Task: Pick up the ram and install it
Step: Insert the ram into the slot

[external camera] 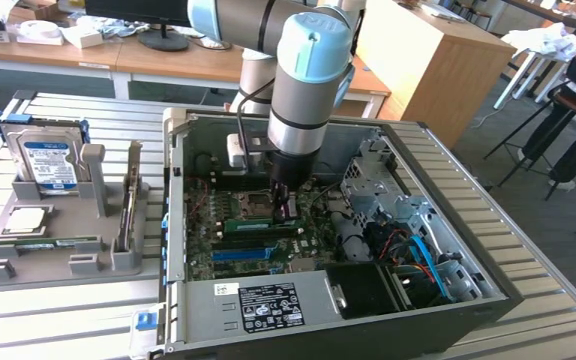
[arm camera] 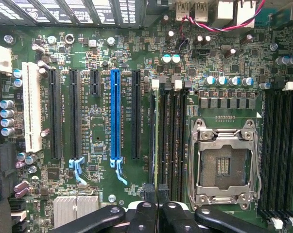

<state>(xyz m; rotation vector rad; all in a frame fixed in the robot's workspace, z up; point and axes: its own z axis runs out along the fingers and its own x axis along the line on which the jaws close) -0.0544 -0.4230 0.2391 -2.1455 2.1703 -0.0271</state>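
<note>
Gripper [arm camera: 157,196] clenched, tips at near end of ram [arm camera: 159,141]; pinching or only pressing, can't tell. Ram stands edge-up in slot beside processor socket [arm camera: 225,162]. Judgement: push straight down, keep stick vertical, seat both ends evenly so clips [arm camera: 178,83] can latch.

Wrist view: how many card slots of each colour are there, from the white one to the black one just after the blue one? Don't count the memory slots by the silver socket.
White slot: 1
Blue slot: 1
Black slots: 4, one of them short
Total: 6
</note>
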